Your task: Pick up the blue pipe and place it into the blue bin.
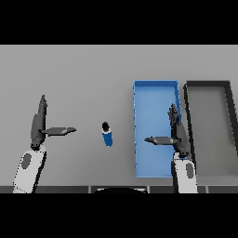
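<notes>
At frame centre, the blue pipe stands untouched on the table, left of the blue bin. Both the right hand and left hand are spread, holding nothing. The pipe should be approached level and grasped mid-body.

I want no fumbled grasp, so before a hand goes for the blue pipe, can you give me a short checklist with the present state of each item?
1. Blue pipe lies free on the table, untouched: ok.
2. Right hand open, fingers straight: ok.
3. Left hand open, apart from the pipe: ok.
4. Blue bin holds nothing that shows: ok.
5. Right hand clear of the bin: not ok, it hangs over it.
6. Grey bin beside the blue one, not between pipe and target: ok.
</notes>
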Robot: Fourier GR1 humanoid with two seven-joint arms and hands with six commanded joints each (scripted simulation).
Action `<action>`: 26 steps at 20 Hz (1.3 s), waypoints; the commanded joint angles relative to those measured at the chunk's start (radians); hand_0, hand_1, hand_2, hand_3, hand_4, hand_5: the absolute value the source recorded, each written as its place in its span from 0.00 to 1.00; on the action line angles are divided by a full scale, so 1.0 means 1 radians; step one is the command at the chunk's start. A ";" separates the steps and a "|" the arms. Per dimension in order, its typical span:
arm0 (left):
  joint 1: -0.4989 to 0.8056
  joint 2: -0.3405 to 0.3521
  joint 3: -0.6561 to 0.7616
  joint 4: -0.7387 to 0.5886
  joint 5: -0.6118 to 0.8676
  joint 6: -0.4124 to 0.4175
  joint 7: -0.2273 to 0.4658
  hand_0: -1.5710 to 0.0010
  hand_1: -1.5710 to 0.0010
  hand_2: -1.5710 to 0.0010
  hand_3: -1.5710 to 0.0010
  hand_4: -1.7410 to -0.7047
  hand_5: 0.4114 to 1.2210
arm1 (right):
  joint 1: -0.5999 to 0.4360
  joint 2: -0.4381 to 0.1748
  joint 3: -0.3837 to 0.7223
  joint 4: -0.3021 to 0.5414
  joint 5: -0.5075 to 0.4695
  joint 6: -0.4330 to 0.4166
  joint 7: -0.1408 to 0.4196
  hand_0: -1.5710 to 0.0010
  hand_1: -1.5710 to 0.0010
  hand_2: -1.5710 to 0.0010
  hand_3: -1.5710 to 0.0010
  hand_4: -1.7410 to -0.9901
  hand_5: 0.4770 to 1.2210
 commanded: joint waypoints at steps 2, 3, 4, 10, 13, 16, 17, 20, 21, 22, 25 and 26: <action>-0.001 -0.003 -0.002 -0.001 -0.002 0.003 -0.005 1.00 1.00 1.00 1.00 0.71 0.22 | -0.001 -0.004 -0.003 0.001 -0.003 0.001 0.000 1.00 1.00 1.00 1.00 0.69 0.17; -0.002 -0.005 -0.004 -0.002 -0.004 0.005 -0.005 1.00 1.00 1.00 1.00 0.71 0.22 | -0.001 -0.006 -0.005 0.001 -0.005 0.003 0.000 1.00 1.00 1.00 1.00 0.69 0.17; -0.003 -0.007 -0.007 -0.003 -0.006 0.007 -0.004 1.00 1.00 1.00 1.00 0.71 0.22 | -0.002 -0.009 -0.008 0.002 -0.008 0.005 0.000 1.00 1.00 1.00 1.00 0.69 0.17; 0.060 0.139 -0.070 -0.026 -0.028 -0.215 -0.131 1.00 1.00 1.00 1.00 0.71 0.22 | 0.093 -0.136 0.057 -0.102 0.086 0.084 -0.104 1.00 1.00 1.00 1.00 0.68 0.16; 0.068 0.161 -0.074 -0.040 -0.022 -0.243 -0.138 1.00 1.00 1.00 1.00 0.71 0.22 | 0.094 -0.143 0.069 -0.108 0.102 0.084 -0.062 1.00 1.00 1.00 1.00 0.68 0.16; 0.071 0.162 -0.091 -0.038 0.005 -0.309 -0.158 1.00 1.00 1.00 1.00 0.69 0.23 | 0.086 -0.147 0.069 -0.114 0.107 0.081 -0.057 1.00 1.00 1.00 1.00 0.70 0.15; 0.078 0.173 -0.108 -0.057 0.002 -0.337 -0.165 1.00 1.00 1.00 1.00 0.69 0.22 | 0.085 -0.144 0.074 -0.111 0.111 0.081 -0.051 1.00 1.00 1.00 1.00 0.70 0.15; 0.081 0.204 -0.153 -0.108 -0.005 -0.395 -0.133 1.00 1.00 1.00 1.00 0.69 0.19 | 0.091 -0.151 0.076 -0.124 0.104 0.094 -0.088 1.00 1.00 1.00 1.00 0.69 0.16; 0.079 0.202 -0.174 -0.123 -0.004 -0.410 -0.100 1.00 1.00 1.00 1.00 0.68 0.17 | 0.081 -0.154 0.075 -0.111 0.112 0.092 -0.093 1.00 1.00 1.00 1.00 0.69 0.17; 0.082 0.205 -0.187 -0.128 -0.007 -0.426 -0.088 1.00 1.00 1.00 1.00 0.68 0.15 | 0.082 -0.149 0.079 -0.121 0.110 0.092 -0.098 1.00 1.00 1.00 1.00 0.69 0.17; 0.077 0.199 -0.237 -0.174 -0.009 -0.458 -0.035 1.00 1.00 1.00 1.00 0.64 0.09 | 0.080 -0.153 0.069 -0.107 0.100 0.098 -0.101 1.00 1.00 1.00 1.00 0.67 0.17; 0.058 0.175 -0.260 -0.168 -0.021 -0.464 -0.027 1.00 1.00 1.00 1.00 0.63 0.09 | 0.085 -0.148 0.076 -0.106 0.108 0.096 -0.102 1.00 1.00 1.00 1.00 0.66 0.18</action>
